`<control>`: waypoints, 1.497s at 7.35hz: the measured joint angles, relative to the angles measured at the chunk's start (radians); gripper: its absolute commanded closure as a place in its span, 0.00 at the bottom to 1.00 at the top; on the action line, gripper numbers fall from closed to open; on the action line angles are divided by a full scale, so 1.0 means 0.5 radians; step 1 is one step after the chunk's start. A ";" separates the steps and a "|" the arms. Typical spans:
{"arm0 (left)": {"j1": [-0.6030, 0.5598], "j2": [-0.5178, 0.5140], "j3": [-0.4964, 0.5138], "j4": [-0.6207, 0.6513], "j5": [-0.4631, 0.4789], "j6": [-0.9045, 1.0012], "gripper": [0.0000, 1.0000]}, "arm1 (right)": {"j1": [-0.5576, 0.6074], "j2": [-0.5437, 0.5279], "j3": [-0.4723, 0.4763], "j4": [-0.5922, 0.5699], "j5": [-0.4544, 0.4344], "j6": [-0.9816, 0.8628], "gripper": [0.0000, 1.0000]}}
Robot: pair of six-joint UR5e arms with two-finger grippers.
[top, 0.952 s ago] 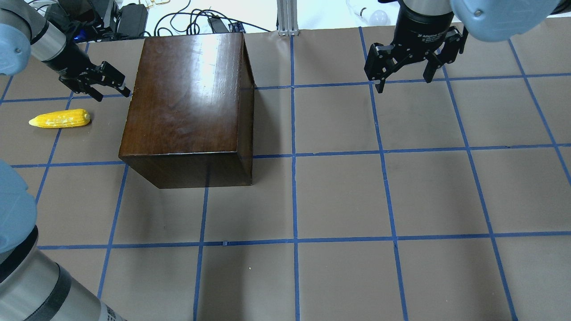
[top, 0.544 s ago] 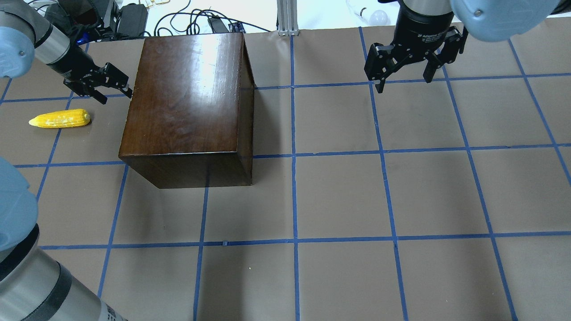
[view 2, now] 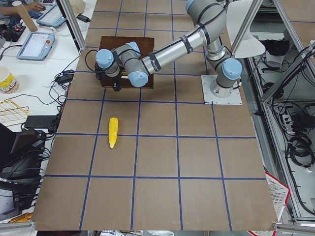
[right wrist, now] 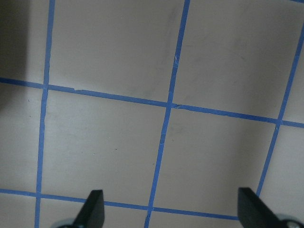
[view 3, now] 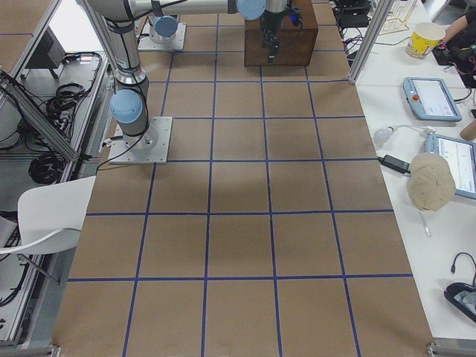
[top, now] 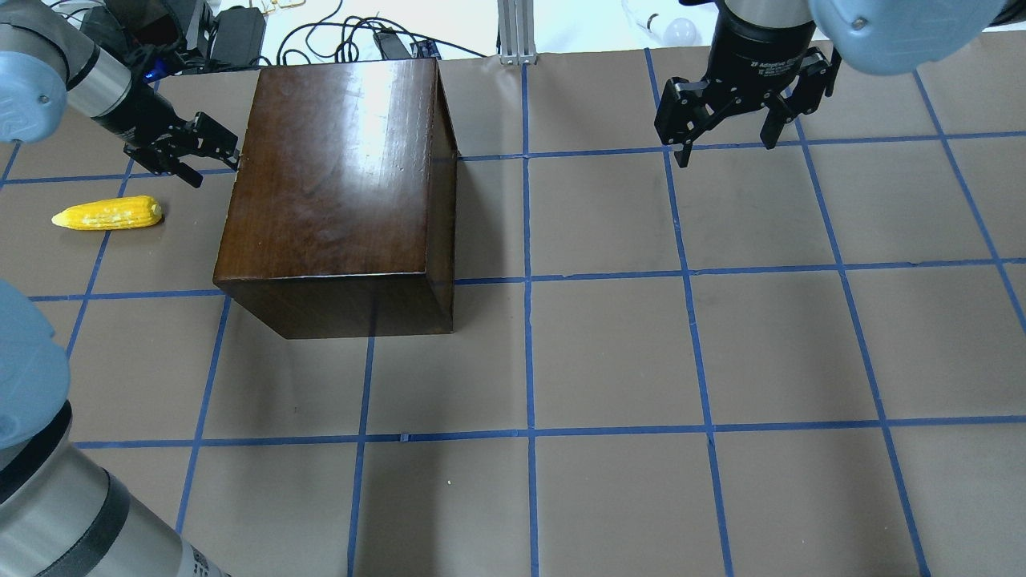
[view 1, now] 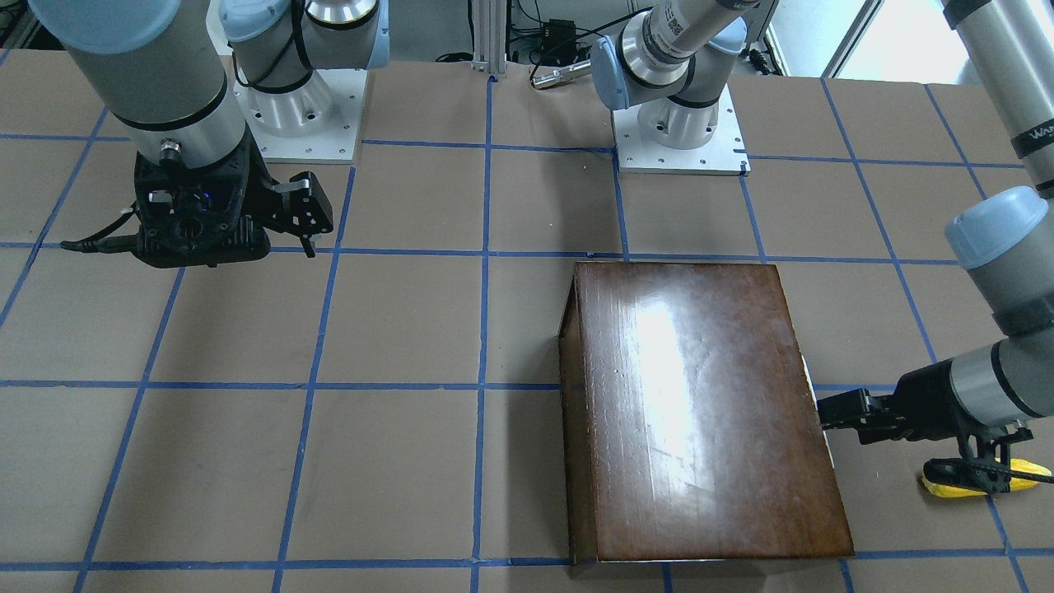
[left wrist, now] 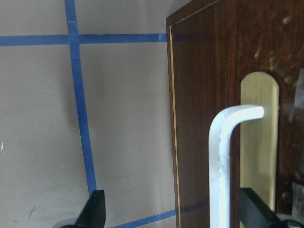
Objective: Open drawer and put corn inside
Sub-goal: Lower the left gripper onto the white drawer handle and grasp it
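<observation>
- Brown paper-covered table (top: 609, 353) with a blue tape grid. A dark glossy box (top: 337, 168) sits far-left on it.
- The drawer (left wrist: 199, 95) faces left out of the box. I read it as shut: no pale tray shows past the box in the overhead or front view.
- Left gripper (left wrist: 174, 209) is at the drawer front, pointing mostly down. Wrist view shows the jaws spread wide with the pale bent handle (left wrist: 219, 161) between them, closer to one finger than the other. Nothing is clamped and I see no contact with the handle.
- Corn (top: 108, 214) lies flat on the table, left of the box and apart from it, tip pointing left. It's a bit nearer the robot than the left gripper and nothing is touching it.
- Right gripper (top: 728, 144) hangs over bare table far-right, well apart from everything, jaws wide and empty.
- Step in hand, my read: lining up on the handle to open the drawer. The task is at its start, with the drawer not open and the corn not picked.
- Next move calls for a pinch across the handle, then a straight pull left along the slide axis. The handle is off-centre in the jaws, so one finger will likely land first. I'd expect a small sideways nudge.
- Risk: the box is free-standing, so a sticky drawer could drag the whole box left instead of sliding out.
- Risk: the corn lies left of the drawer face, so a long pull could shove it.
- The corn pick after that looks like a left-arm job, since it's on that side.
</observation>
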State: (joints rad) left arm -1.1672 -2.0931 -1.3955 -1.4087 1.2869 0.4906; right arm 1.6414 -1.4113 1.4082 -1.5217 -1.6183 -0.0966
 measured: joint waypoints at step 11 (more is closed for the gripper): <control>0.007 -0.013 -0.014 0.061 0.194 -0.006 0.00 | 0.000 0.000 0.000 0.000 0.000 0.000 0.00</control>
State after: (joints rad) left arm -1.1638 -2.0998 -1.4025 -1.3781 1.3837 0.4878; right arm 1.6414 -1.4113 1.4082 -1.5217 -1.6184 -0.0964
